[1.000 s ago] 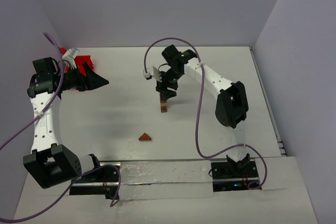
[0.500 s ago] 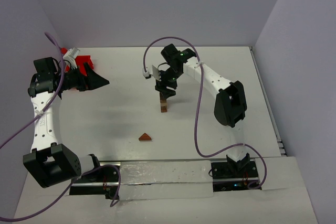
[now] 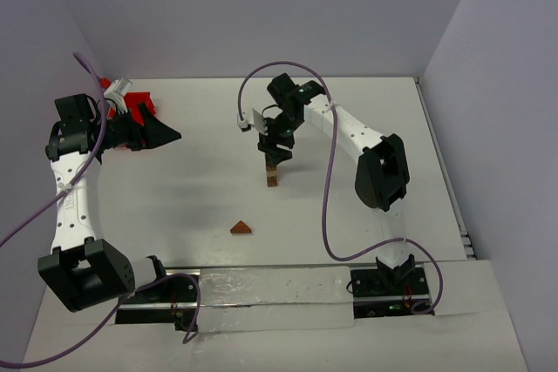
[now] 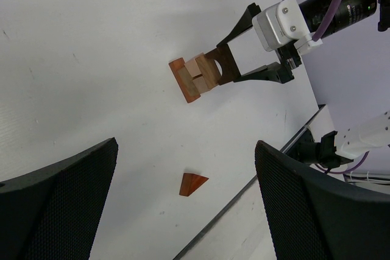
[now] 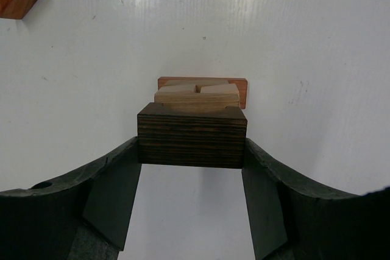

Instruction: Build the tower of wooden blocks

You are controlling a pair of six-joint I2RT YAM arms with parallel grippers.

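Mid-table, the wood block tower (image 3: 273,177) stands upright, long axis vertical, right pincer (image 3: 275,153) clamped on its top block (image 5: 192,137).

Red plastic tray (image 3: 141,104) at far-left of white table (image 3: 192,189), partly hidden.

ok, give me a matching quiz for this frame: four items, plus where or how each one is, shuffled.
1. dark block
2. wedge
3. red tray
4. left gripper

A. open, holding nothing
B. lying alone on the table, nearer the arm bases
C. at the table's far left corner
D. clamped in the right gripper at the top of the stack

Pairs: 1-D, 2-B, 3-C, 4-A
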